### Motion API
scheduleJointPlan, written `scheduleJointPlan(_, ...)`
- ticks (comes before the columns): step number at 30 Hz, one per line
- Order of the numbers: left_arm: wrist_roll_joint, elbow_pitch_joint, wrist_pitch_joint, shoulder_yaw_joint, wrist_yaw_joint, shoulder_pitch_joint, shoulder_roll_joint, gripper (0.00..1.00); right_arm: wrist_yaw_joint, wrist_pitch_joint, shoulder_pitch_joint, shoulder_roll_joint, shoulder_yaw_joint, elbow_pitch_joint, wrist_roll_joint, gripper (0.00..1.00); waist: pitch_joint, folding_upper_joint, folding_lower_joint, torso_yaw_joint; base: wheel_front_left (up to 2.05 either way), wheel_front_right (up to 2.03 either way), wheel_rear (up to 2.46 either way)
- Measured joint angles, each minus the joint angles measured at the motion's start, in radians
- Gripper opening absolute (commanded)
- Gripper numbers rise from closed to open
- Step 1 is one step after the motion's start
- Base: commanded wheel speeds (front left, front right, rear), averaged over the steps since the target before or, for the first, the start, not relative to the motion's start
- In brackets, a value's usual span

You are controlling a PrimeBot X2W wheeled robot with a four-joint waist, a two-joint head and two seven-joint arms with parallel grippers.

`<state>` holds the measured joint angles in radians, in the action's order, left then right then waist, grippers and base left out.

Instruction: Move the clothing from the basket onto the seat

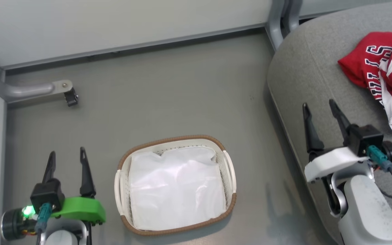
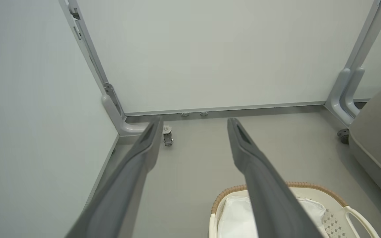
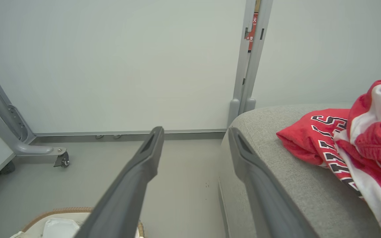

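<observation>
- My left gripper hovers over the grey floor just left of the basket. Its two dark fingers are spread apart with nothing between them.
- My right gripper hangs above the near edge of the seat, fingers likewise parted and empty.
- The clothing, red with white stripes and block lettering, lies crumpled on the seat at the far right of the head view. It is well apart from the basket and clear of both my grippers.
- The basket stands upright on the floor between my two arms, with a white handle on its side. A plain white sheet is spread across its bottom.
- From my right wrist, the clothing lies to the right of my fingers, bunched on the grey cushion, with one fold rising above the lettered part.
- From my left wrist, the basket's woven-look rim shows low in the view, partly behind one of my fingers, with a corner of the seat at the far right.
- Pale wall panels in grey metal frames close off the floor behind. A small caster sits at the foot of the left frame.
</observation>
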<state>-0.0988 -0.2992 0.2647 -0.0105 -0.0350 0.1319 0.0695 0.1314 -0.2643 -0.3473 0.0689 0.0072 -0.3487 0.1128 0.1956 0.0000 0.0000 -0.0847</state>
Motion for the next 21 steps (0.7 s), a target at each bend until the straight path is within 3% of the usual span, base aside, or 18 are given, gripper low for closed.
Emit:
scheduleJointPlan(13,0.000,-0.028,0.000,-0.043,0.048,-0.110,-0.017,1.00,0.000,0.000,0.132,-0.017,0.013,-0.009,0.010,1.00,-0.097,0.0000,0.0000,0.050,0.00,0.00,0.00)
scheduleJointPlan(21,-0.062,-0.043,0.000,-0.063,0.094,-0.138,-0.018,1.00,0.000,0.000,0.174,-0.019,0.029,-0.015,0.021,1.00,-0.126,0.0000,-0.0001,0.063,0.00,0.00,0.00)
